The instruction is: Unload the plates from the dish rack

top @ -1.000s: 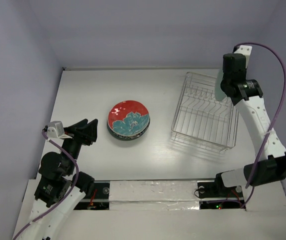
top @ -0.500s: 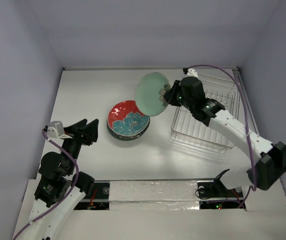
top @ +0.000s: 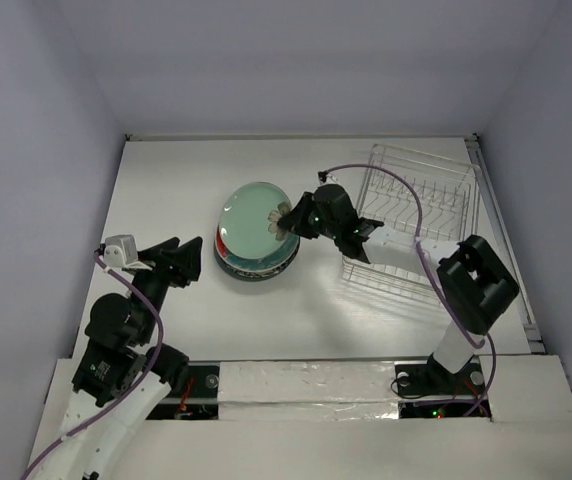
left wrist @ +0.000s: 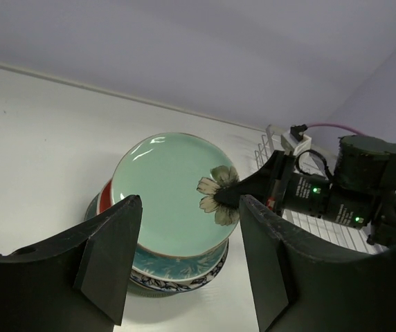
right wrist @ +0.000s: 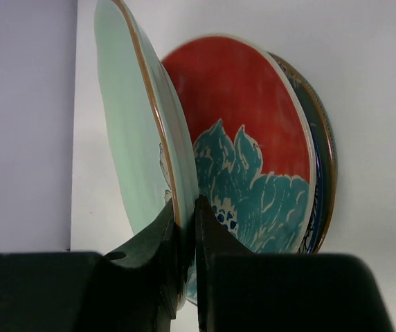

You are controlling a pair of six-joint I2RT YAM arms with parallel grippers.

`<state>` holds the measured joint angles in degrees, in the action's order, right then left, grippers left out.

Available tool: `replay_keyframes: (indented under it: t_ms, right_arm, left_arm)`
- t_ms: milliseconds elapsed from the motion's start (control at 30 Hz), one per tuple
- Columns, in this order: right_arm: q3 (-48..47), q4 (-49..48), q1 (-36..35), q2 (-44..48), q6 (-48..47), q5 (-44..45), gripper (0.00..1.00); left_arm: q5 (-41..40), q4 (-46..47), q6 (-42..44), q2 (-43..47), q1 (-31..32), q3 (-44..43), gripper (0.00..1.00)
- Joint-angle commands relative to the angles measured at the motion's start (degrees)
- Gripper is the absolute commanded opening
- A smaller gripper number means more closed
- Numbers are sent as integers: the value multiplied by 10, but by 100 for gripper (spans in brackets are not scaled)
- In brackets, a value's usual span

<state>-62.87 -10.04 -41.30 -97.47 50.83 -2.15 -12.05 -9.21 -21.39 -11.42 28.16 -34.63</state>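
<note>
Plates seem to be all out of the dish rack (top: 411,195), which stands at the far right corner of the table (top: 166,180) with nothing between its wires. The pale green plate (top: 254,215) hangs tilted over the stack (top: 256,268) near the middle of the table. I cannot tell if its low edge touches the stack.

The right gripper (top: 294,218) pinches this plate by the rim at the painted flower, with the jaws almost closed on it. In the right wrist view the red plate (right wrist: 246,131) tops the stack just behind it. The left gripper (top: 188,262) waits near the left edge, wide open and holding nothing.

I judge that the step in hand is laying down the last plate. The next move calls for levelling and lowering it until it rests flat on the red plate, then opening the jaws and drawing back without dragging it.
</note>
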Motion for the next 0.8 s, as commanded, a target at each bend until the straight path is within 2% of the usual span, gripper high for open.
replay_keyframes:
  t_ms: [0,233,300,333,367,433,467,567,667,767]
  right_arm:
    - [1,-162,-13,5,52,-21,3]
    - [32,-158,-19,-10,59,-16,10]
    - [35,-138,-19,-10,53,-15,17]
    - [35,-128,-25,-9,50,-15,22]
    - [29,-114,-25,-9,36,-15,33]
    - [19,-58,-32,-9,17,-8,44]
    - [7,-38,-32,-9,-4,2,57]
    - [-10,37,-44,-3,-41,39,73]
    - [-28,99,-56,9,-70,80,84]
    - [-51,178,-68,22,-97,134,90]
  left_arm:
    - [2,17,-4,-8,3,-6,55]
    - [2,18,-3,-5,3,-6,55]
    - [2,17,-3,-7,3,-5,55]
    - [2,17,-4,-7,3,-6,55]
    - [2,17,-4,-6,3,-6,55]
    - [2,17,-3,-4,3,-6,55]
    - [2,17,-4,-3,3,-6,55]
    - [2,17,-4,3,3,-6,55]
    - [2,17,-5,4,3,-6,56]
    - [2,18,-5,8,3,-6,56]
